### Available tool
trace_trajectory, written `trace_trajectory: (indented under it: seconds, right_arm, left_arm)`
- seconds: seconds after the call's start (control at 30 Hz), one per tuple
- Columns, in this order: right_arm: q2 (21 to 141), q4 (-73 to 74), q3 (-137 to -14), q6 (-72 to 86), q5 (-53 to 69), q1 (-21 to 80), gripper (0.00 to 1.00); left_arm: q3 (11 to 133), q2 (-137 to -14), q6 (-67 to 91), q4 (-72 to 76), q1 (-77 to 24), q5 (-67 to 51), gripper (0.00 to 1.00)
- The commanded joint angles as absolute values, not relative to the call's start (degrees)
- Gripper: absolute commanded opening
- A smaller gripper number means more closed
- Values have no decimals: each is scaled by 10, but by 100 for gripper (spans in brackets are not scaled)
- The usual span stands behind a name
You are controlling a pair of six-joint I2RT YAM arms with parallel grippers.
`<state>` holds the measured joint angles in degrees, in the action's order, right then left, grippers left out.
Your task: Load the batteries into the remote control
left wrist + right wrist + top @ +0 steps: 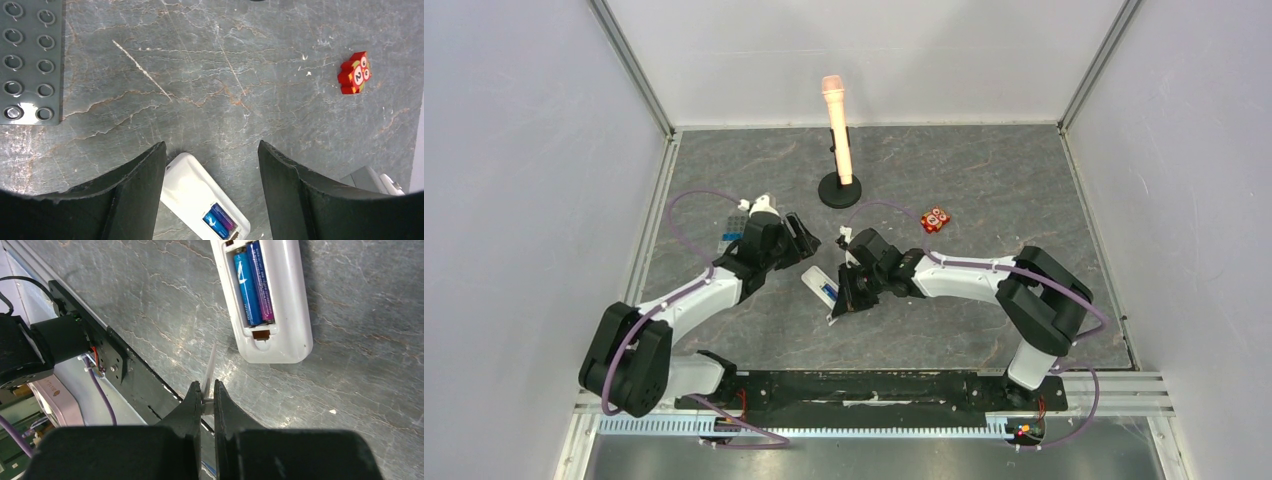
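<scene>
Grey studded plate [736, 218] lies well apart to the left of the remote [814, 280], on the marbled table [984, 190].

Left gripper [211, 146]: stands just left of and beyond the remote. Its jaws are wide apart and nothing is gripped. In the left wrist view the remote's rounded far end lies between the two fingers [135, 195], close against the left one. Whether that finger touches it cannot be told.

Remote: lies flat near the table's middle, back side up, compartment uncovered.

Batteries [253, 285]: both cells sit side by side inside the compartment, lengthwise along the remote. One shows blue and the other blue-purple. The compartment is at the remote's near end, the end towards the right gripper.

Right gripper [208, 390]: sits just right of the remote's near end. Its jaws are together, clamped on a thin white strip [211, 365] seen edge-on. The strip rises from between the fingertips and points towards the remote. It is near the remote's rounded corner but apart from it.

Red block [936, 220]: lies to the right of and beyond the remote, well apart from it, white circles uppermost.
</scene>
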<state>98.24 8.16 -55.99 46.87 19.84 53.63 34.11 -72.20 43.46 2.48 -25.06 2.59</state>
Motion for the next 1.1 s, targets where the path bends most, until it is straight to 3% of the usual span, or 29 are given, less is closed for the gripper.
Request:
trace_trajectory:
  seconds: [0.0, 0.47, 0.77, 1.07]
  right_arm:
    - [991, 98, -585, 453, 194, 534, 0]
    - [936, 76, -517, 493, 89, 488, 0]
    - [888, 40, -506, 471, 174, 484, 0]
    - [886, -188, -432, 576, 248, 474, 0]
  left_arm:
    - [334, -745, 463, 68, -244, 18, 73]
    - [310, -766, 493, 72, -241, -19, 71]
    - [296, -711, 485, 44, -239, -3, 69]
    - [257, -641, 486, 3, -240, 17, 69]
